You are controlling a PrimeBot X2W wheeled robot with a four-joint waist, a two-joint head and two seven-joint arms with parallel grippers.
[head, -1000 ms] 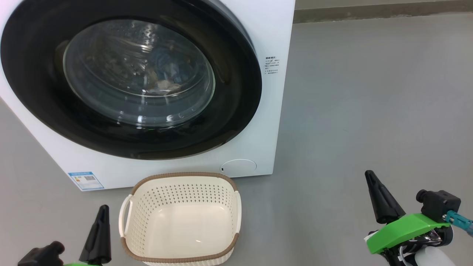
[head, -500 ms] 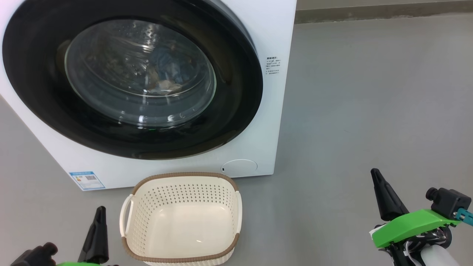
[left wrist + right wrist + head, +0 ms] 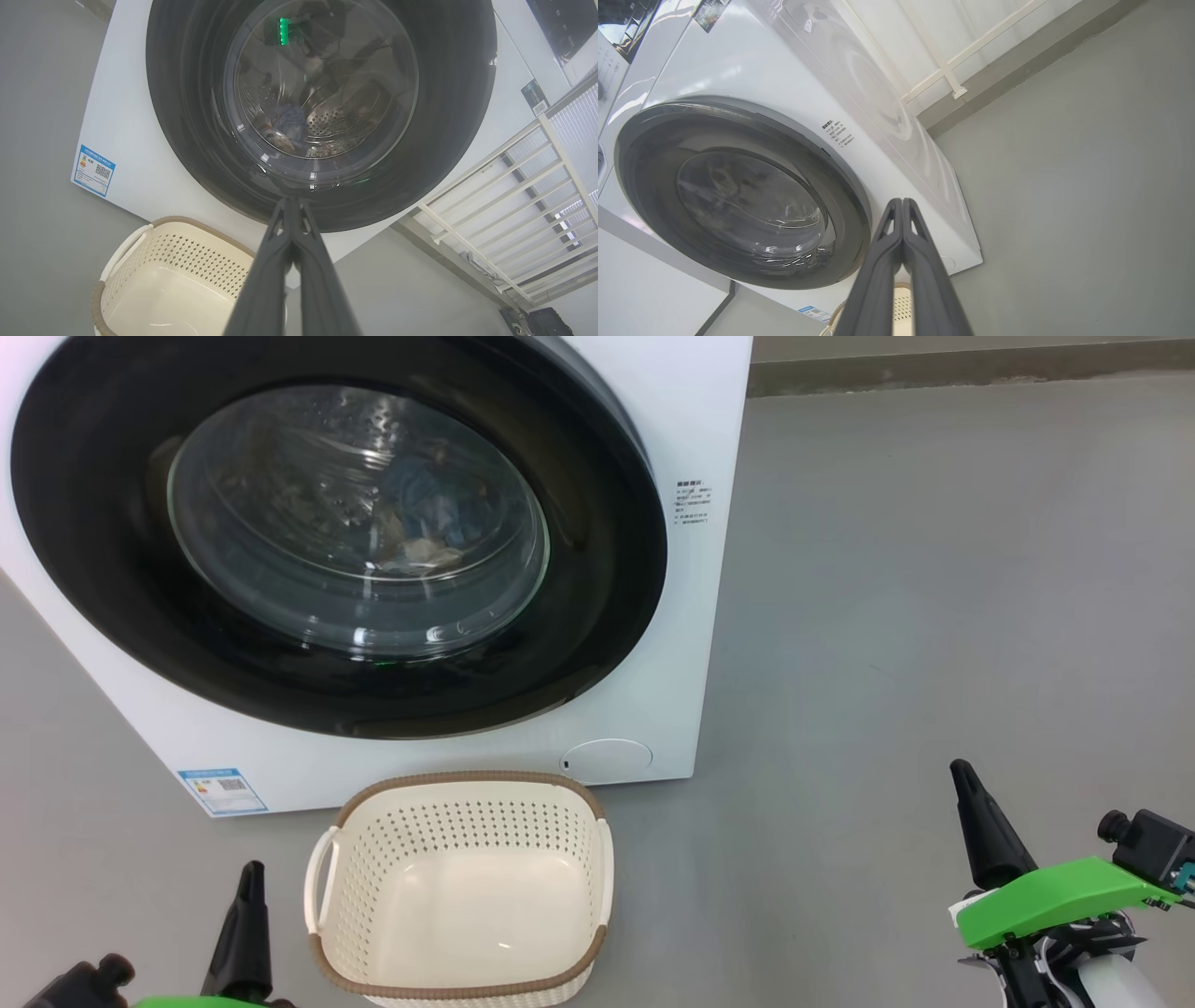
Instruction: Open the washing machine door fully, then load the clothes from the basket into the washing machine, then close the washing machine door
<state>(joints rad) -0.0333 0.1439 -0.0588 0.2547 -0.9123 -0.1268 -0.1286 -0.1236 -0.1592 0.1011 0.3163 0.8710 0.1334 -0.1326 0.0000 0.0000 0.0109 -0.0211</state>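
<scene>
Retreat looks like the step in hand: the washing machine door (image 3: 336, 541) sits flush on the washing machine (image 3: 691, 429). The clothes (image 3: 429, 513) seem a blue bundle behind its glass, though reflections blur them. The basket (image 3: 457, 782) stands empty just before it. Left gripper (image 3: 250, 882) and right gripper (image 3: 964, 779) are pinched together, carrying nothing; best kept low, clear of the basket. The grey floor (image 3: 934, 616) is smooth; a white railing (image 3: 514, 186) stands beside the machine.

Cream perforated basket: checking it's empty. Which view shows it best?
Head view: the cream-white perforated plastic basket shows whole rim, bare floor. Left wrist view crops its lower part; right wrist view catches a rim sliver.
</scene>
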